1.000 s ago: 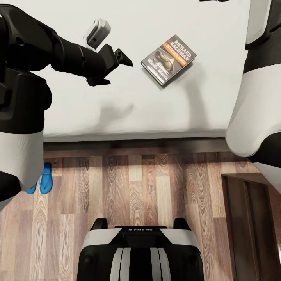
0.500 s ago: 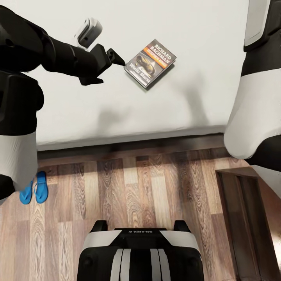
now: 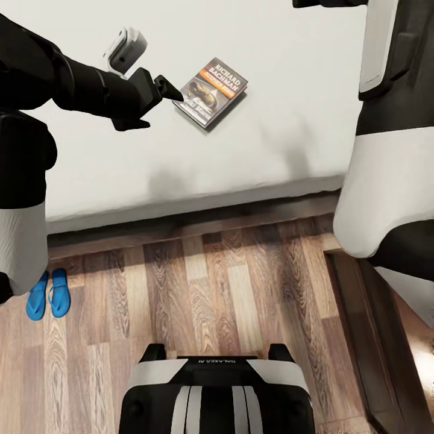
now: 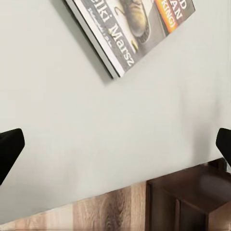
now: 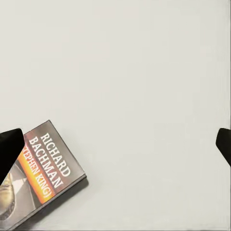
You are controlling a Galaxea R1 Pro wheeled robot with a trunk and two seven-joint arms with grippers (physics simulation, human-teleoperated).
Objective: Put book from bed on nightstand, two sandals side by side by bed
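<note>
So far, half looks settled: the two flat bright blue sandals (image 3: 47, 293) lie side by side on the wood-plank floor (image 3: 229, 295) near the dark-framed bed (image 3: 181, 223). The black left gripper (image 3: 158, 96), spread wide, hangs just beside the dark-covered paperback book (image 3: 210, 91), not yet lifted from the mattress. The right gripper (image 5: 115, 144) is also wide and empty.

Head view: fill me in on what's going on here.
The robot stands at the side of the bed, reaching its left gripper toward the book, which lies flat on the mattress. The gripper is open and close beside the book, not holding it. The right gripper is open above the mattress, with the book near one fingertip. The two blue sandals lie side by side on the wood floor near the bed frame.
</note>
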